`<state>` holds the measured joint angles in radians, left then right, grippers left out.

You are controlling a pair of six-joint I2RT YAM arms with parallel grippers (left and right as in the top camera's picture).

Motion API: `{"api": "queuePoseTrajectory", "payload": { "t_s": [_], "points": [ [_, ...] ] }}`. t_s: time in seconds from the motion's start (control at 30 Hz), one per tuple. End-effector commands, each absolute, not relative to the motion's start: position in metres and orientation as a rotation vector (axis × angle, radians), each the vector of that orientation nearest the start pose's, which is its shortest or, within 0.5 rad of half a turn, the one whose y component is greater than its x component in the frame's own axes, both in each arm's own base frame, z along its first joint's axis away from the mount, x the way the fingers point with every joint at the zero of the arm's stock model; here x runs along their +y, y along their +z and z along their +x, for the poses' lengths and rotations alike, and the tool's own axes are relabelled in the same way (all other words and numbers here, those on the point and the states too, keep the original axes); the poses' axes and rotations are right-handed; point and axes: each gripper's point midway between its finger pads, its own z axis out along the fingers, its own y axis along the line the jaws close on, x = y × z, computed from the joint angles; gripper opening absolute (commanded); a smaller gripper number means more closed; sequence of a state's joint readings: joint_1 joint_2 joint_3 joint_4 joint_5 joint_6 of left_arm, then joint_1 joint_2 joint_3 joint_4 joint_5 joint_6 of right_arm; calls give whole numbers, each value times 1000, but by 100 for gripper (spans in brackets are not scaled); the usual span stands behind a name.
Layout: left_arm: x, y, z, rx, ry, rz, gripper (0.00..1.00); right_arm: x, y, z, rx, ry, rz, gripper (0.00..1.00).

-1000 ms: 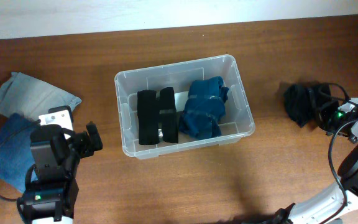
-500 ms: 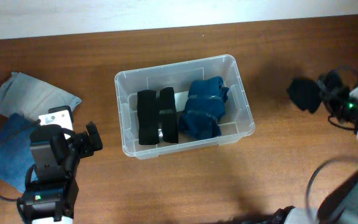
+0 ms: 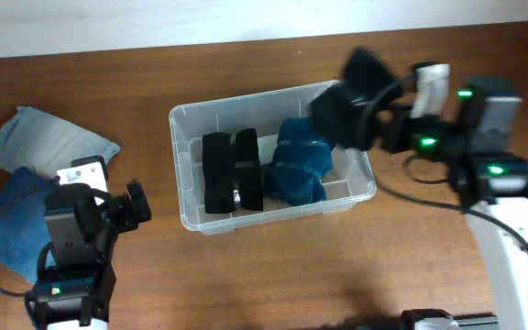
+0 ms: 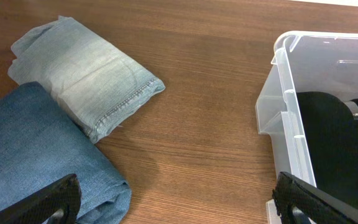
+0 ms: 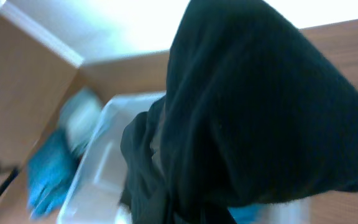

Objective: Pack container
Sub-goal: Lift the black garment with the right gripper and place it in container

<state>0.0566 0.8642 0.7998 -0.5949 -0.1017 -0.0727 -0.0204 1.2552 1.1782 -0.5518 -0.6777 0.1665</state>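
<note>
Left edge of the wooden tabletop (image 3: 246, 275): I see a folded light-denim piece (image 3: 58, 142) toward the far side, with a darker blue denim fold (image 3: 7, 220) touching it on the near side. Mid-table: two black folded pieces (image 3: 232, 172) side by side, and a dark blue bundle (image 3: 301, 167) just right of them. Right of centre toward the far edge: a black cloth (image 3: 345, 112), blurred, up off the wood.

The black cloth (image 3: 345, 103) hanging from my right gripper (image 3: 380, 124) looks soft and matt, with a slightly fuzzy edge. Just ahead of that gripper, the container (image 3: 255, 94) is clear, glossy plastic, holding more matt black fabric (image 3: 232, 171) and a dull blue cloth (image 3: 299, 165). Beside my left gripper (image 4: 179, 208) I see pale denim (image 4: 86, 74) and darker denim (image 4: 36, 155), both coarse-woven. The desk (image 3: 273, 275) is smooth wood grain with a low sheen.
</note>
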Motion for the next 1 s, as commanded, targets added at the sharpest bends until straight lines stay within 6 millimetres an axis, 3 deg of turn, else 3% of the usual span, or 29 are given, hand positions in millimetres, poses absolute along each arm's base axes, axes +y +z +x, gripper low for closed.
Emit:
{"api": "queuePoseTrajectory", "payload": {
  "t_s": [0.0, 0.07, 0.17, 0.33, 0.37, 0.43, 0.47, 0.5, 0.57, 0.77, 0.83, 0.87, 0.9, 0.93, 0.97],
  "points": [
    [34, 218, 292, 2195, 92, -211, 99, 147, 260, 358, 2210, 830, -336, 4],
    [34, 218, 291, 2197, 92, -211, 99, 175, 230, 357, 2294, 858, -398, 4],
    [34, 218, 291, 2199, 92, -211, 99, 197, 194, 357, 2381, 884, -467, 4],
    [34, 218, 291, 2198, 93, -211, 100, 203, 142, 371, 2490, 855, -457, 4],
    [34, 218, 291, 2199, 92, -211, 100, 201, 133, 375, 2509, 828, -446, 11],
    [34, 218, 291, 2198, 92, -211, 99, 194, 121, 380, 2541, 765, -423, 79],
    [34, 217, 291, 2199, 93, -211, 99, 192, 119, 380, 2544, 745, -430, 95],
    [34, 217, 291, 2200, 92, -211, 99, 191, 120, 380, 2540, 727, -448, 98],
    [34, 216, 290, 2205, 93, -211, 99, 187, 134, 382, 2525, 682, -461, 99],
    [34, 216, 290, 2205, 93, -212, 100, 185, 206, 385, 2420, 571, -564, 99],
    [34, 216, 290, 2205, 93, -211, 100, 188, 221, 384, 2399, 546, -610, 96],
    [34, 216, 290, 2205, 93, -211, 99, 189, 223, 383, 2391, 541, -638, 85],
    [34, 216, 290, 2205, 93, -212, 99, 191, 220, 380, 2403, 529, -652, 52],
    [34, 216, 290, 2204, 93, -211, 99, 192, 214, 378, 2422, 520, -657, 30],
    [34, 217, 290, 2203, 93, -211, 99, 194, 208, 376, 2445, 514, -665, 17]
  ]
}}
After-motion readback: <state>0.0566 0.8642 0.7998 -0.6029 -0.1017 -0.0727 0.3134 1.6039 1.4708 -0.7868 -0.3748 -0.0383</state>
